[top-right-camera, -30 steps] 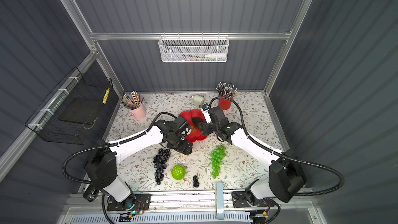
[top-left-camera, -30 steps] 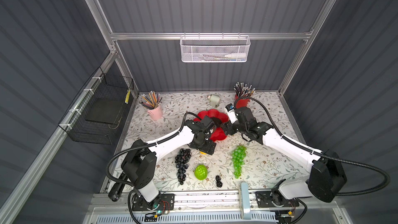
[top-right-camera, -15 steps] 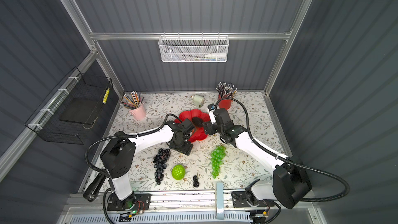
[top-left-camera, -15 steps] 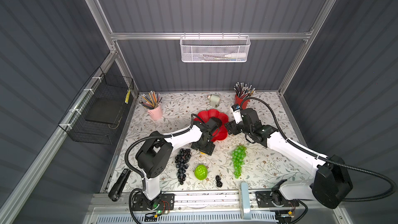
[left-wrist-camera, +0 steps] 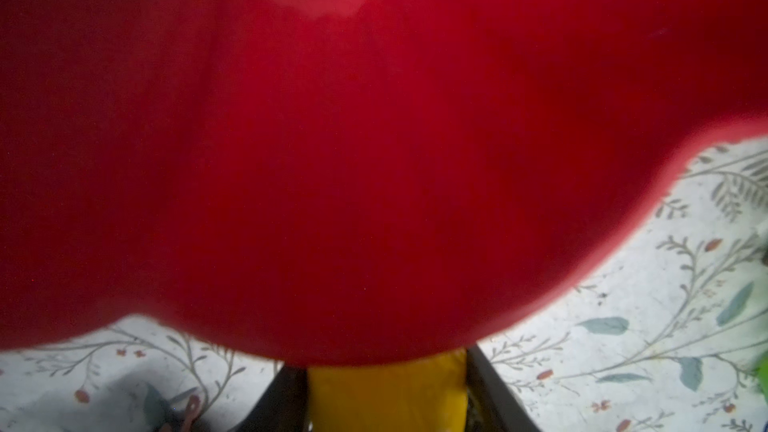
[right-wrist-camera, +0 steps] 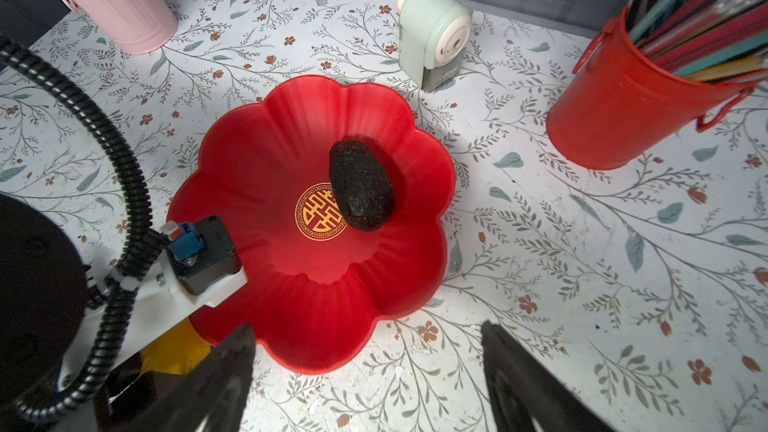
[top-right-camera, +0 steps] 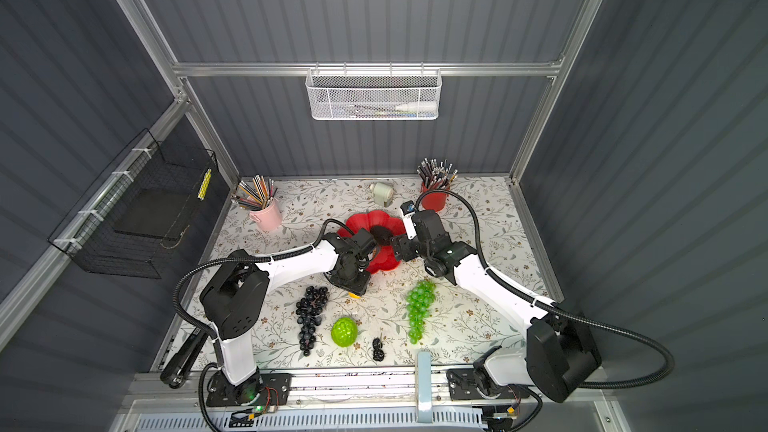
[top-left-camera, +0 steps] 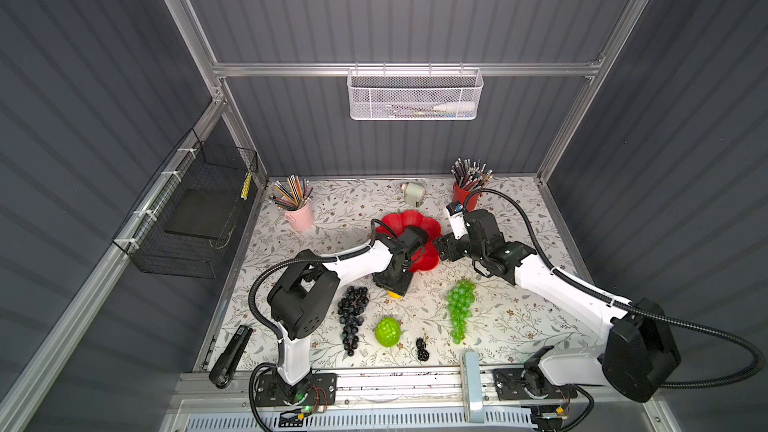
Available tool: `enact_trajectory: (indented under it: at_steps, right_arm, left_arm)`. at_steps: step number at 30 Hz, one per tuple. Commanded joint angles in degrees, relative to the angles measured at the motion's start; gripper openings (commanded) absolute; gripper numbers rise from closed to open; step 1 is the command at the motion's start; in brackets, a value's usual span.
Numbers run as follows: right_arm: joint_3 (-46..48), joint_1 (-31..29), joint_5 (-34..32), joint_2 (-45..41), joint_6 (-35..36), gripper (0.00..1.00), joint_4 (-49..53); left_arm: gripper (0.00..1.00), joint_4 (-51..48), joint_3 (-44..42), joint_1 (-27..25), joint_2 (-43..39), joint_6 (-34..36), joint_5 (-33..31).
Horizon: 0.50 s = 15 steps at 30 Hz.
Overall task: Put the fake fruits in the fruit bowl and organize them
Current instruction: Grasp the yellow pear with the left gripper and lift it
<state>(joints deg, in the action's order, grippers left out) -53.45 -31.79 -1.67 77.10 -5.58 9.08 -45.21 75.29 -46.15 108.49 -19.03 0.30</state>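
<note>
I see my left claw (left-wrist-camera: 384, 384) pinching a small yellow plastic pear-like fruit (left-wrist-camera: 386, 405) just beside the glossy red flower-shaped bowl (right-wrist-camera: 316, 309); a dark bumpy oval fruit (right-wrist-camera: 360, 184) lies inside it; my right claw (right-wrist-camera: 365, 330) stands spread, empty.

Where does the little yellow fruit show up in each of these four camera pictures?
In a top view: the yellow fruit peeks from under the left gripper, beside the bowl.
In a top view: same spot.
Left wrist: between the gripper's fingers, yellow against the bowl's rim.
Right wrist: a yellow patch under the left arm.
Shared landmark: the red fruit bowl.
</note>
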Motion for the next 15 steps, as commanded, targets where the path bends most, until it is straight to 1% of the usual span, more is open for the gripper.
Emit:
enact_trajectory:
  at_steps: [1, 7, 10, 13, 15]
  right_arm:
    - [0.63, 0.02, 0.31, 0.51, -0.26, 0.86, -0.82]
    - [0.43, -0.02, 0.43, 0.56, -0.13, 0.86, -0.78]
    - [0.37, -0.1, 0.53, 0.33, 0.1, 0.86, -0.34]
    - [0.64, -0.27, 0.38, -0.31, 0.59, 0.85, 0.42]
    - [1.82, -0.26, 0.77, -0.68, 0.58, 0.85, -0.69]
  left_arm:
    - [0.49, -1.84, -0.04, 0.72, -0.84, 0.22, 1.11]
    - [0.47, -3.36, -1.01, 1.36, -4.7, 0.94, 3.07]
    - [0.46, -5.05, -1.41, 2.48, -8.07, 1.09, 6.17]
    - [0.46, -7.75, -1.2, 4.96, -12.02, 1.36, 9.39]
    - [0.46, -8.69, -0.01, 7.4, -13.78, 1.41, 10.36]
